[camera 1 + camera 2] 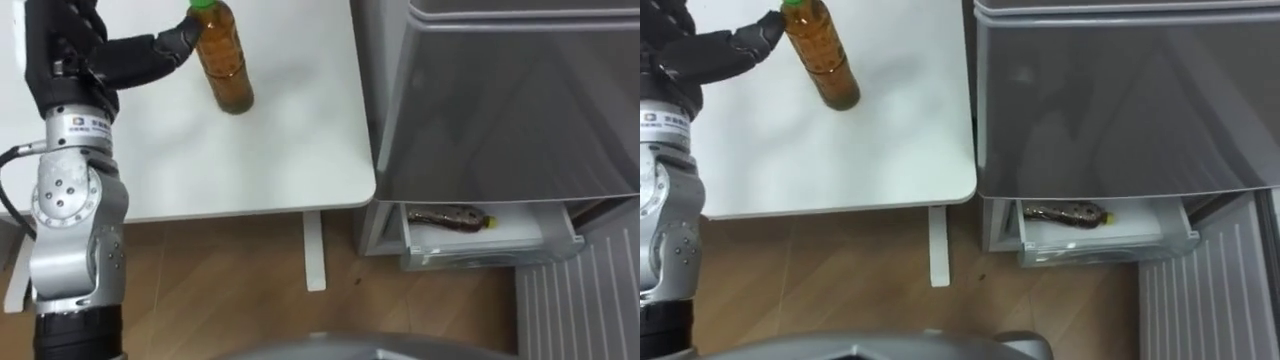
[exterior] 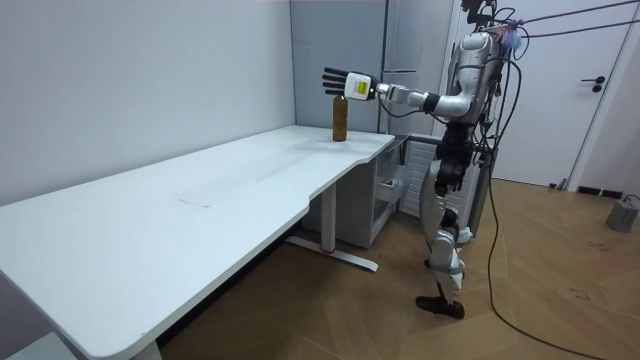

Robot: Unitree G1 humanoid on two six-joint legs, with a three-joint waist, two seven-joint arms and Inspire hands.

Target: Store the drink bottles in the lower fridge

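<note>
**Task object.** One tea bottle [image 1: 226,68] with a green cap [image 1: 203,4] stands upright on the white surface [image 1: 285,150], away from the fridge [image 1: 500,100] and back from the surface edge that faces it. The liquid inside is brown.

**Left hand.** The left hand [image 1: 72,50] is on the far side of the tea bottle from the fridge, at the height of the bottle's neck. Its fingers [image 1: 150,48] are extended and spread, pointing away from the robot. One fingertip meets the bottle's neck just below the green cap. No finger curls round the bottle, so the hand is wide and holds nothing. In the room view the hand [image 2: 337,80] is level with the bottle's top, with the fingers pointing to the left.

**Fridge.** The grey fridge stands just beside the end of the surface, with a narrow gap between them. Its lower drawer [image 1: 480,256] is pulled out at the foot of the fridge front. A second bottle [image 1: 452,217] lies on its side in the drawer. This bottle has dark contents, and its yellow cap [image 1: 490,222] points away from the surface.

**Robot position.** The robot stands on the wooden floor [image 1: 220,290] in front of the fridge. Its left arm is stretched out forward over the front edge of the surface.
</note>
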